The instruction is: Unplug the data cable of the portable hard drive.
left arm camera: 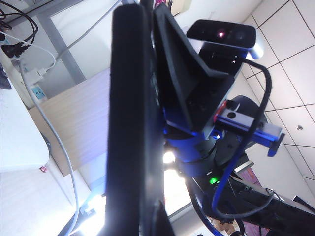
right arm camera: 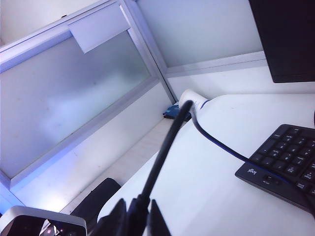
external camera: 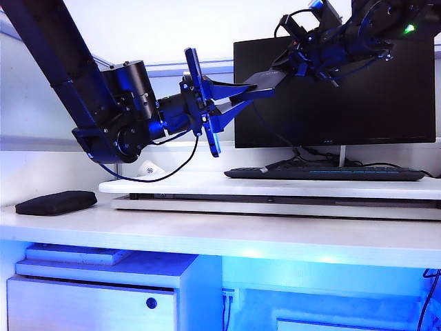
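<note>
My left gripper (external camera: 249,88) is raised in front of the monitor and is shut on the portable hard drive (external camera: 265,79), a thin dark slab held level. In the left wrist view the drive (left arm camera: 133,123) runs edge-on out of that gripper (left arm camera: 147,216). My right gripper (external camera: 288,67) comes in from the upper right and almost meets the drive's free end. In the right wrist view it (right arm camera: 135,216) is shut on the thick black end of the data cable (right arm camera: 165,147). The cord runs out past the fingertips, then curves toward the keyboard. The connector tip is hidden; I cannot tell whether it sits in the drive.
A black monitor (external camera: 337,89) stands behind both grippers, and a black keyboard (external camera: 324,172) lies on a raised white board (external camera: 275,187). A soft black pouch (external camera: 56,202) rests on the desk at the left, with a white packet (external camera: 148,169) beyond it. A power strip (left arm camera: 34,86) sits low.
</note>
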Available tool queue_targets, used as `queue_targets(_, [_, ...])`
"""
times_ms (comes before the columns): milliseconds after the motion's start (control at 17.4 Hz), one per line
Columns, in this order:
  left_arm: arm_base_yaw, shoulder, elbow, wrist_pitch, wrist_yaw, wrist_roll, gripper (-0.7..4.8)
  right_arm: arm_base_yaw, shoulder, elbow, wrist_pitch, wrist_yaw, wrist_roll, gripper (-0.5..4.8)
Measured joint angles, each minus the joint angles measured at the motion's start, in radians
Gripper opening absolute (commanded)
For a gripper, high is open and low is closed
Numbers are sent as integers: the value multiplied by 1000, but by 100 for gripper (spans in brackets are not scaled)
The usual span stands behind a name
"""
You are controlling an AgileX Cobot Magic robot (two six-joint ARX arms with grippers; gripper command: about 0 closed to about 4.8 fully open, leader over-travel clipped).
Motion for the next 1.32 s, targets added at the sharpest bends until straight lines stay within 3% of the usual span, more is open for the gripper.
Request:
queue_targets(631, [-8,-2,10,-17,16,-7,-6,-45,4,41,-55,-34,11,-5])
queue_targets(689, [-2,1,-10,23,206,24,-6,-111,5,84,-6,141,-9,-5])
queue_targets(803, [-6,6,-11,24,232,29,-6,-165,-12,88,24,208,-4,-5])
queue_targets(976, [-9,6,-8,22,240,29,-6,-118,-3,95,-10,151,0,-5])
queue_targets(1148, [-8,6,-8,27,239,31,-6,-159,-2,95,-63,134,2,-5])
queue_targets(1320, [-4,6,-8,23,231,32,-6,-134,-1,95,-78,100,-8,-5])
